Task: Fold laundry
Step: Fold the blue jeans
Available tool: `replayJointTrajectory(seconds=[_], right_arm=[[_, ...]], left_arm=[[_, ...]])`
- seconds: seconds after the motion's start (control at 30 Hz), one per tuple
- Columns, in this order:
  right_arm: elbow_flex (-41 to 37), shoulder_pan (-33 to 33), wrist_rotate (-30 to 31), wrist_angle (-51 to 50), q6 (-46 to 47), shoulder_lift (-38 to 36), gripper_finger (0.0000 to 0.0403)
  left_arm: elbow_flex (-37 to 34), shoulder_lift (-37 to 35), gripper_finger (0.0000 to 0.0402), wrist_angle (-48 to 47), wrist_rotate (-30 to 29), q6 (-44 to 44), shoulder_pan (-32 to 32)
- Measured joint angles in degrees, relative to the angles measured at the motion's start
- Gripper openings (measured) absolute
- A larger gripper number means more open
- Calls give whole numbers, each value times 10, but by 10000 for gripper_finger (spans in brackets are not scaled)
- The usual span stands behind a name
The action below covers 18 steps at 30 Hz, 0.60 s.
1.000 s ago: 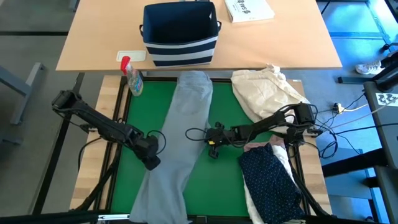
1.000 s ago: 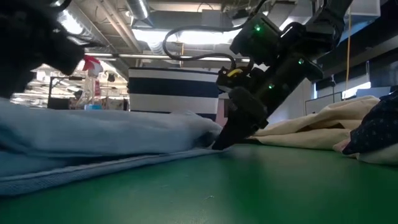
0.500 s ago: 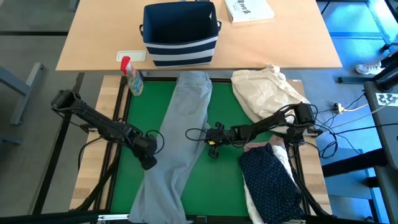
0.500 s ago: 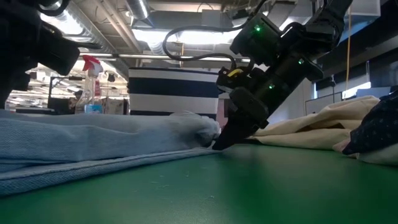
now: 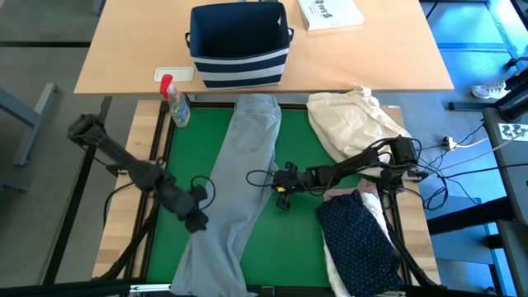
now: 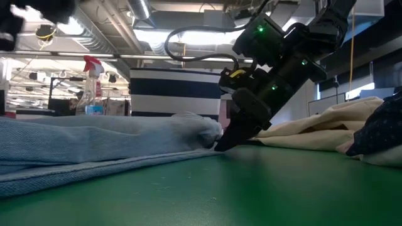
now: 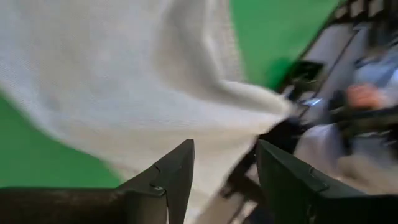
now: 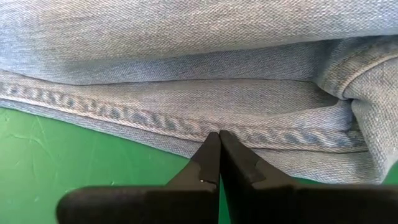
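Note:
Light grey jeans (image 5: pixel 239 165) lie stretched along the green mat (image 5: pixel 301 140), from the far edge to the near edge. My left gripper (image 5: pixel 196 221) hangs open above the mat at the jeans' left edge; the left wrist view shows its fingers (image 7: pixel 177 171) apart, with the jeans (image 7: pixel 124 74) beyond them and nothing between. My right gripper (image 5: pixel 279 188) is shut, its tips down at the jeans' right edge. A navy white-dotted shirt (image 5: pixel 359 239) lies on a white shirt (image 5: pixel 334 268) at the near right, with a pale pink top (image 5: pixel 342 196) beside them. My right gripper meets the jeans' side seam (image 8: pixel 186 127) with its shut fingertips (image 8: pixel 211 149), about midway along the right edge. It comes slanting down from the table's right side. The seam lies flat on the mat (image 6: pixel 251 182). Whether any cloth sits between the fingers, I cannot tell.
A cream-beige cloth bundle (image 5: pixel 351 120) lies at the mat's far right. Behind the mat, a wooden table carries a navy striped bin (image 5: pixel 239 41) and a book (image 5: pixel 330 12). A spray bottle (image 5: pixel 175 103) stands at the mat's far left corner.
My left gripper has come off the jeans, rising and drawing back toward the table's near left corner. The part of the jeans it had raised has sunk and now lies lower and flatter on the mat. The right edge has stayed where it was.

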Motion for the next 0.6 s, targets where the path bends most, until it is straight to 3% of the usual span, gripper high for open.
replayJointTrajectory(seconds=[0.13,0.3,0.47,0.6], right_arm=[[0,0,0,2,0,0,10],[0,0,0,2,0,0,10],[0,0,0,3,0,0,10],[0,0,0,3,1,0,10]], left_arm=[[-3,40,163,68,-57,-130,-97],[-3,136,154,114,-73,-264,-183],[-4,223,148,169,-19,-331,-208],[-4,271,145,232,-19,-330,-207]])
